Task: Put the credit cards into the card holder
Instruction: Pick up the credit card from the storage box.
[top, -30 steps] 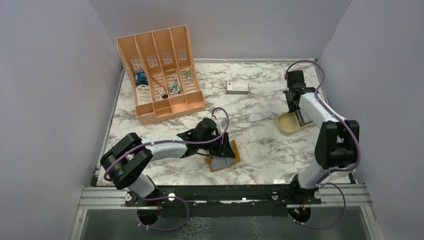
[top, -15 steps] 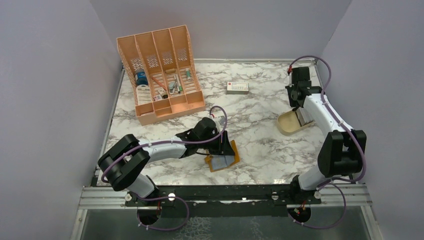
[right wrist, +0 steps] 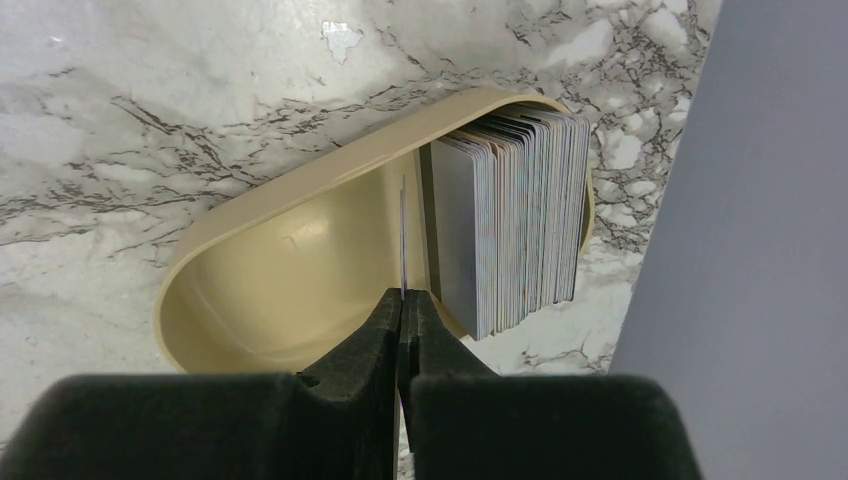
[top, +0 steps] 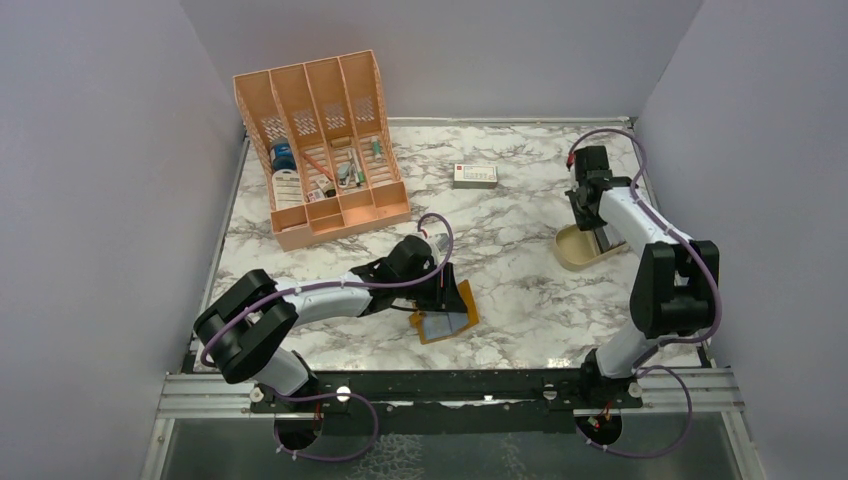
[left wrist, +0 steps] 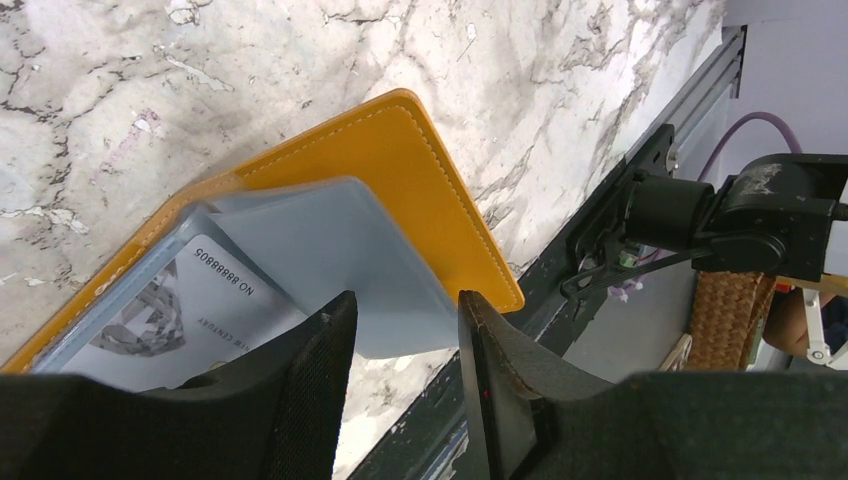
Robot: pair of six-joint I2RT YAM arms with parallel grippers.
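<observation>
Right gripper pinching 1 card over the dish
Jaws pressed together on its edge; the other credit cards stand stacked just right of them. Left gripper, jaws half spread, hangs over the open card holder.

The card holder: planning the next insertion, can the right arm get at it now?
Probably yes. The marble between the right gripper, pinching a credit card over the tan dish, and the card holder is bare; the left gripper covers only the holder's far edge, leaving its right side free.

Credit card in gripper, over dish
</observation>
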